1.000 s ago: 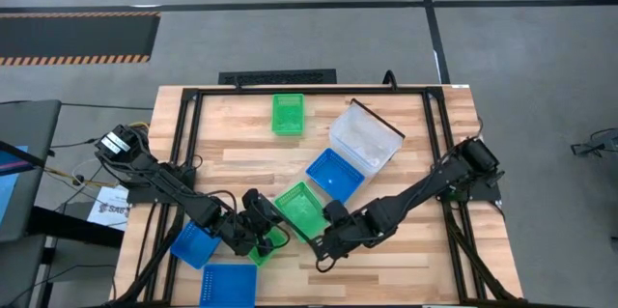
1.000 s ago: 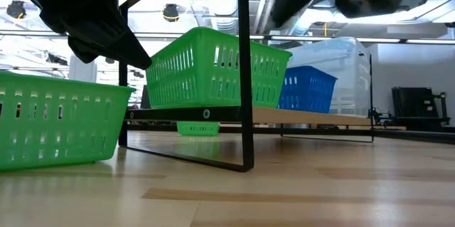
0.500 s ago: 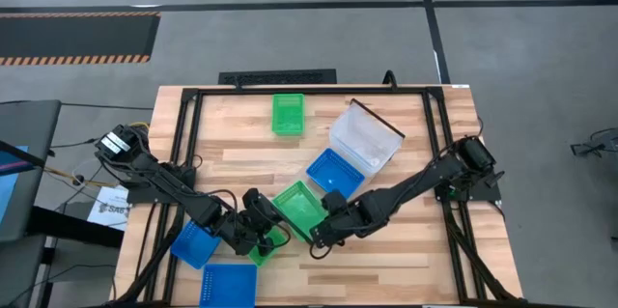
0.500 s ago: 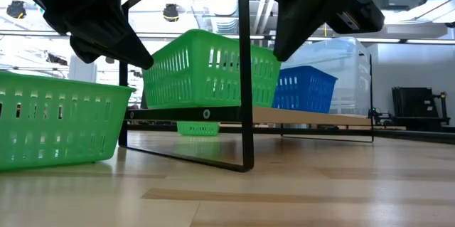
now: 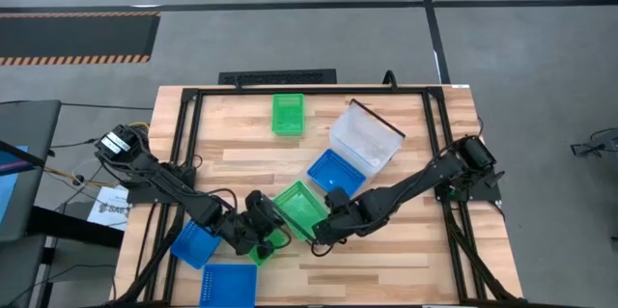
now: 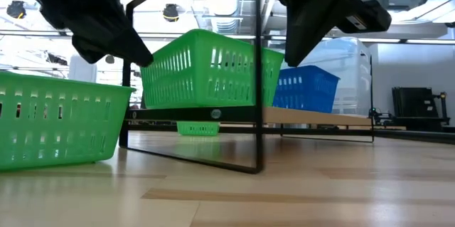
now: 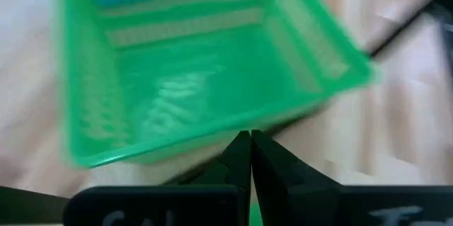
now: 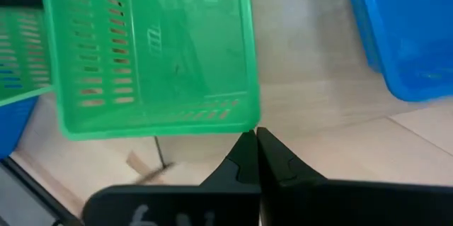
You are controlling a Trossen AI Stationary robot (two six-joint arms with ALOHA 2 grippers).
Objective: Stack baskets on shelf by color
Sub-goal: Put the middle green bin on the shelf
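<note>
Green basket (image 5: 301, 208): I see it empty on the shelf (image 5: 381, 181), near-centre, between both grippers.
Left gripper (image 5: 261, 221): fingers pressed together, holding nothing, at its near-left rim.
Right gripper (image 5: 320, 232): fingers together, empty, at its near-right corner.
Blue basket (image 5: 334, 174): empty, just right.

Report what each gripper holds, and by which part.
Right gripper: shut, tips by the middle green basket's rim, nothing between them. Left gripper: shut; whether it pinches the front green basket cannot be told.
</note>
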